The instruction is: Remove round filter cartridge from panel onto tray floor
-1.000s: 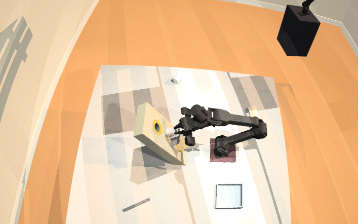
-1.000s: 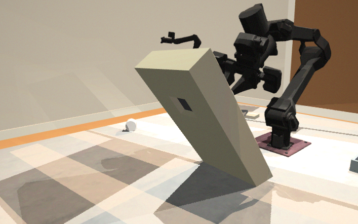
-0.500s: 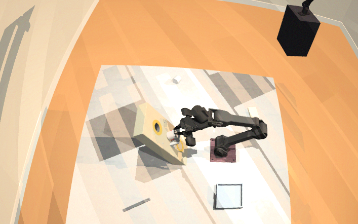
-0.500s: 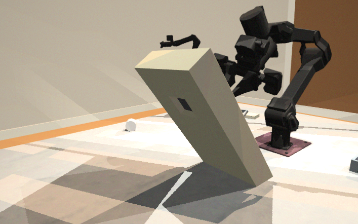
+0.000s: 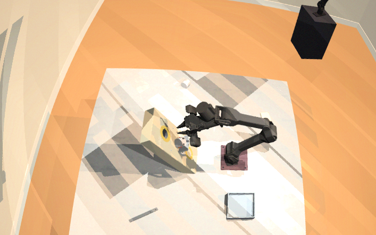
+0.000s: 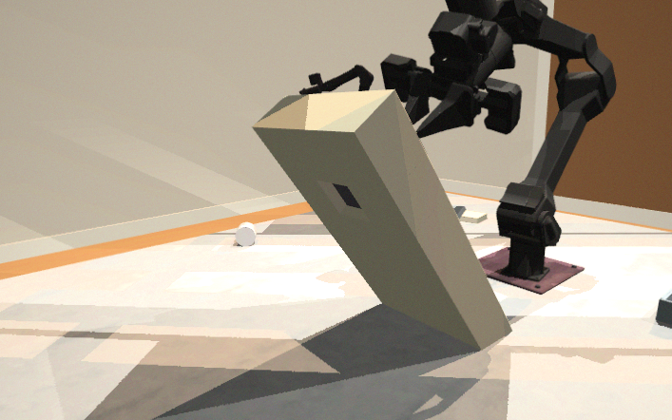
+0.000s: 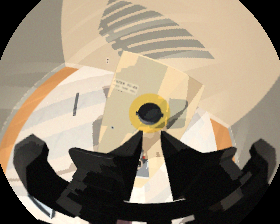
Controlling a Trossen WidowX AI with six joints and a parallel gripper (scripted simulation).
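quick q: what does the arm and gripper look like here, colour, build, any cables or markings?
The arm is matte dark grey to black throughout, built of blocky, faceted links with boxy joint housings. It stands on a square maroon base plate with dark bolts at its corners. The gripper has two black fingers that taper to points, flanked by bulky housings. No loose cables, labels or markings show.
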